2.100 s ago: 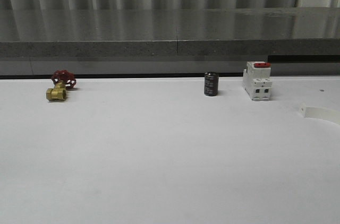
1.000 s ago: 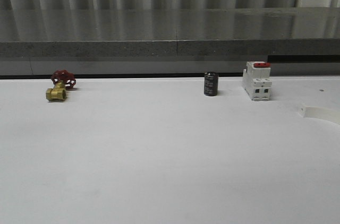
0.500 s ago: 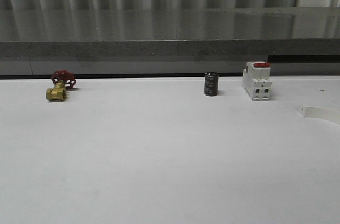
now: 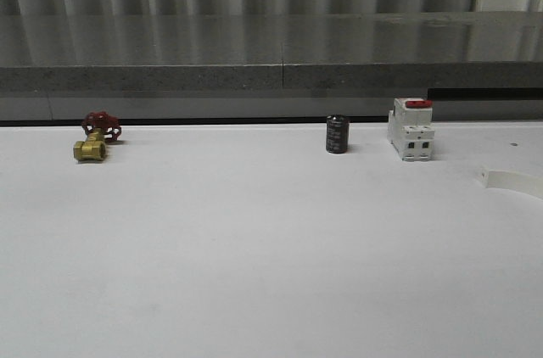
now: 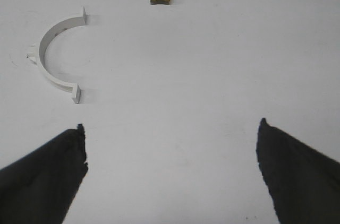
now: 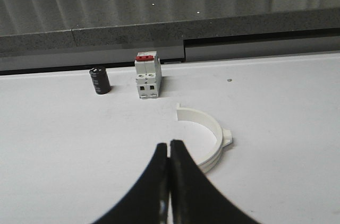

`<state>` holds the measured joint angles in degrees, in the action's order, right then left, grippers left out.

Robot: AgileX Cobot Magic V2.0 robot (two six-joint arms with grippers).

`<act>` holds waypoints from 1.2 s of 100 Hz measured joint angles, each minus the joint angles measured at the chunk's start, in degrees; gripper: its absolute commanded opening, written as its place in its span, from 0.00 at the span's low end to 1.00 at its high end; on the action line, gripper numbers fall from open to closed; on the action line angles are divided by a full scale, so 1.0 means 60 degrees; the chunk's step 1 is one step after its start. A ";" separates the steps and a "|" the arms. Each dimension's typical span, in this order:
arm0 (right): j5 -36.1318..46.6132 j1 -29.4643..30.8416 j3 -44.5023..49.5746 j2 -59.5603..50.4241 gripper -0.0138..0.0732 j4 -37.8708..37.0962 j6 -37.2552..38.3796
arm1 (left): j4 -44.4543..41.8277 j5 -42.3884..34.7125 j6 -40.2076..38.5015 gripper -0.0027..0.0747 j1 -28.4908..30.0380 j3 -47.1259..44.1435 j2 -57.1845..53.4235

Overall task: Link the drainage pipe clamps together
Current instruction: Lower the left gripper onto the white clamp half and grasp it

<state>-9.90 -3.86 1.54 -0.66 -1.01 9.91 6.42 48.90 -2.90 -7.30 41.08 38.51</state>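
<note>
Hovering both arms above the white table (image 4: pixel 254 248), nothing in either grasp. My left gripper (image 5: pixel 170 144) is standing spread wide, its two dark fingers (image 5: pixel 42 173) well apart over bare tabletop. My right gripper (image 6: pixel 169 152) is pressed closed, the two black fingertips (image 6: pixel 159 155) meeting with no object between them.

Task parts are lying flat and well apart from each other. One white plastic semicircular half-ring clamp (image 5: pixel 56 54) is sitting ahead of my left gripper, off toward one finger's side, small flange tabs at both ends, not touching anything. The second white plastic half-ring clamp (image 6: pixel 207 139) is resting just beyond and to one side of my right fingertips; in the front view only one end of it (image 4: pixel 512 181) is showing at the right edge of the table.

Other items are standing along the far side of the table: a brass valve with a red handwheel (image 4: pixel 95 137) at the left, a small black cylinder (image 4: pixel 337 134) near the middle, and a white boxy breaker with a red switch (image 4: pixel 411 129) just to its right. A grey stone ledge (image 4: pixel 271 61) is running behind them
</note>
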 measured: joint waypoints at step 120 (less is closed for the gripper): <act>0.0000 0.0000 0.0000 0.0000 0.08 0.0000 0.0000 | -0.0497 -0.0836 0.0928 0.86 0.2245 0.3501 0.7682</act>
<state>-9.90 -3.86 1.54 -0.66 -1.01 9.91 3.44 43.88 2.67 6.17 62.08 84.60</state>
